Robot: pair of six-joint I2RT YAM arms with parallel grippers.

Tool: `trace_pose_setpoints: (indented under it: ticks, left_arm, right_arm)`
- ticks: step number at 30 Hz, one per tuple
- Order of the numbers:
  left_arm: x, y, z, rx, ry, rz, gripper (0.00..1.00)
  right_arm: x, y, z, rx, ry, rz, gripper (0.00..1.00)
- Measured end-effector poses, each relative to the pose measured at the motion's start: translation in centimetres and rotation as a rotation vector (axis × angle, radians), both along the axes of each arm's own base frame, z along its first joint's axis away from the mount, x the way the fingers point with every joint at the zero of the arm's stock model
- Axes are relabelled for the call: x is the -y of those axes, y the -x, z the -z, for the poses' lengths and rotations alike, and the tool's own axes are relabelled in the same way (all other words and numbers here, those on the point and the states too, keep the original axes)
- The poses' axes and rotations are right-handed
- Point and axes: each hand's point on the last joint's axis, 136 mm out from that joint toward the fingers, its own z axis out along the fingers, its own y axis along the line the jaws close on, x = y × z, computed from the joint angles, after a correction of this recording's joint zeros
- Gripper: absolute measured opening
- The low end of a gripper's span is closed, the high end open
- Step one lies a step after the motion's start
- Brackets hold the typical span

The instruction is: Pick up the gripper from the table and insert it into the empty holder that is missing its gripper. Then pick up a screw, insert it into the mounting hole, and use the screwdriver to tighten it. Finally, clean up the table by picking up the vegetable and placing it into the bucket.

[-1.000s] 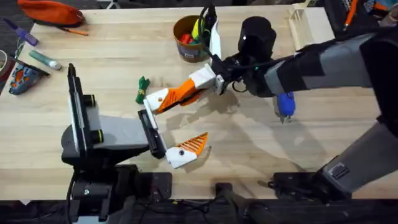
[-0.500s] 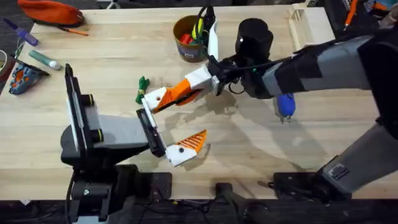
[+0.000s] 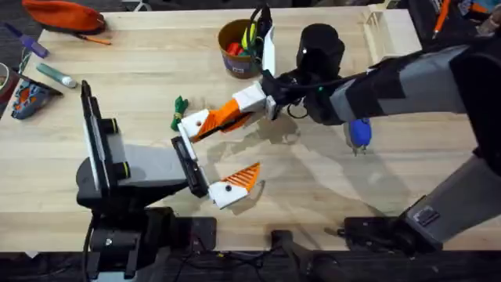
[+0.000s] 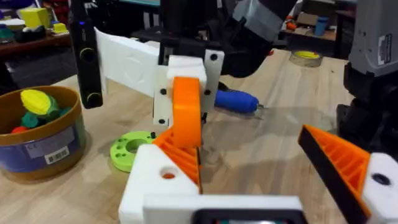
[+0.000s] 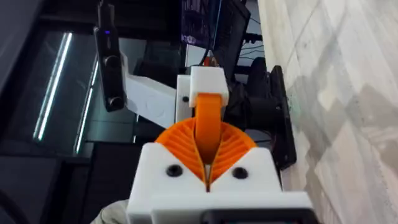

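My right gripper (image 3: pixel 247 104) (image 5: pixel 207 163) reaches in from the right, shut on the orange gripper pad (image 3: pixel 227 116) (image 5: pixel 209 121) (image 4: pixel 186 115). The pad's far end meets the white holder (image 3: pixel 196 124) (image 5: pixel 208 82), which is one finger of my left gripper (image 3: pixel 233 147) (image 4: pixel 261 177). That gripper stands wide open, its other finger carrying an orange ribbed pad (image 3: pixel 245 179). The green vegetable (image 3: pixel 178 110) lies just beyond the holder. The blue screwdriver (image 3: pixel 358 131) (image 4: pixel 236 101) lies under the right arm. The brown bucket (image 3: pixel 233 47) (image 4: pixel 38 140) stands at the back with toys inside.
A flat green ring disc (image 4: pixel 129 150) lies on the table between the bucket and the joined fingers. A wooden rack (image 3: pixel 383 31) stands at the back right. An orange pouch (image 3: pixel 63 14) and markers (image 3: pixel 55 74) sit at the far left.
The right gripper with the orange pad has edged slightly left toward the holder. The left arm has barely moved.
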Motion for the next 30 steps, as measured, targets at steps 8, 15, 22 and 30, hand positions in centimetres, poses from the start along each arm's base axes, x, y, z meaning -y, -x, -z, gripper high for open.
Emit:
trace_pose_setpoints:
  ticks: [8, 15, 22, 30]
  left_arm:
    - [0.00, 0.00, 0.00, 0.000, 0.000, 0.000, 0.986]
    - [0.01, 0.02, 0.00, -0.001, 0.001, 0.001, 0.985]
    - [0.04, 0.08, 0.01, -0.011, 0.005, 0.004, 0.986]
    - [0.03, 0.05, 0.01, -0.013, 0.006, 0.002, 0.986]
  right_arm:
    - [0.00, 0.00, 0.00, 0.000, 0.000, 0.000, 0.008]
    - [0.05, 0.04, 0.23, -0.003, 0.003, 0.008, 0.008]
    - [0.12, 0.12, 0.46, -0.007, 0.008, 0.032, 0.008]
    - [0.05, 0.12, 0.50, -0.008, 0.009, 0.037, 0.008]
